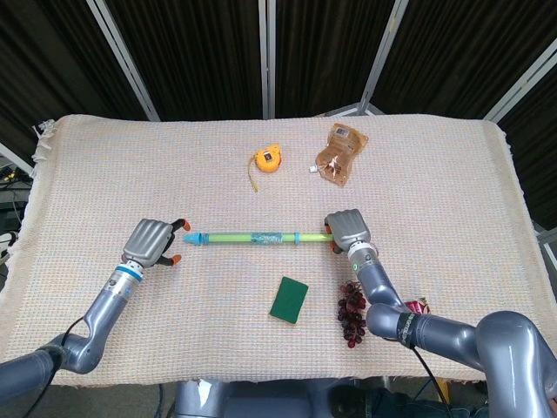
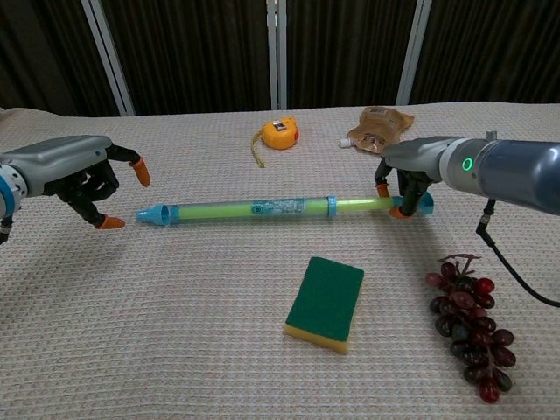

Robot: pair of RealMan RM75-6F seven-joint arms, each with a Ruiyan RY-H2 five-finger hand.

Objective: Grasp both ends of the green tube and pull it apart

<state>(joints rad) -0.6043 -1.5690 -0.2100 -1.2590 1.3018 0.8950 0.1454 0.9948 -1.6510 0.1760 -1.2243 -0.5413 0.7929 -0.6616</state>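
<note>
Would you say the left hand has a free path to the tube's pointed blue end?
Probably yes: the left hand sits open just beside the tube tip, with only bare cloth between them; the right hand already grips the other end.

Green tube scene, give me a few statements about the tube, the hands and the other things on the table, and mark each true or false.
1. The right hand grips one end of the green tube. True.
2. The left hand holds the tube's blue tip. False: it is open beside the tip, apart from it.
3. The sponge lies on the tube. False: it lies nearer the robot, apart.
4. The grapes lie on the right hand's side. True.
</note>
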